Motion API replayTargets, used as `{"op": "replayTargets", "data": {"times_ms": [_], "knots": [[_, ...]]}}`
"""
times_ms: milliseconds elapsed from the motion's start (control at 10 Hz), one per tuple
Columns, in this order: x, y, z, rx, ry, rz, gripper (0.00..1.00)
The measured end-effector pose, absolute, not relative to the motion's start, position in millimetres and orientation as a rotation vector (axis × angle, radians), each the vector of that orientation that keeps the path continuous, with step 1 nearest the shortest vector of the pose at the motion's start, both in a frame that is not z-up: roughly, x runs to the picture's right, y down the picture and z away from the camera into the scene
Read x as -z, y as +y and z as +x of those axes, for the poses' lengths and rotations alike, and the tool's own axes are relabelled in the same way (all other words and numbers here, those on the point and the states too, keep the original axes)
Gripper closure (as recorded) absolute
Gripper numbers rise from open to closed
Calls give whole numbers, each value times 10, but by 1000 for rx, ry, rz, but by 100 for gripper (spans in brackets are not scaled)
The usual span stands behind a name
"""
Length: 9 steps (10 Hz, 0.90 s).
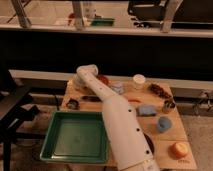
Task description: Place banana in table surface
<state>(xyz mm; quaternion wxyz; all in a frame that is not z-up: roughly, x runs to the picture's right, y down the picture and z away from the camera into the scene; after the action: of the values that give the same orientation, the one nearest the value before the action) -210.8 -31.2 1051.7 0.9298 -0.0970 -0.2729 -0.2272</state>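
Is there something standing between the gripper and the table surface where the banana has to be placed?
Nothing visible does. The gripper is over the far left corner of the table surface, largely hidden behind the arm, so the banana cannot be made out. The nearest item, a small dark object, lies nearer the camera.

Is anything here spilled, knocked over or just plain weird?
Nothing stands out. The white cup stands upright near the far edge of the table surface. The green tray sits level with nothing spilled in it. The arm's end effector is over the far left corner, mostly hidden behind the arm.
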Motion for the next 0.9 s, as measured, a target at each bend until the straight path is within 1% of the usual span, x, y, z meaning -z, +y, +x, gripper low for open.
{"op": "replayTargets", "data": {"times_ms": [100, 300, 900], "knots": [[-10488, -310, -1984, 458, -555, -219, 100], [-10333, -385, -1675, 449, -546, -234, 100], [-9732, -661, -1581, 424, -624, -167, 100]]}}
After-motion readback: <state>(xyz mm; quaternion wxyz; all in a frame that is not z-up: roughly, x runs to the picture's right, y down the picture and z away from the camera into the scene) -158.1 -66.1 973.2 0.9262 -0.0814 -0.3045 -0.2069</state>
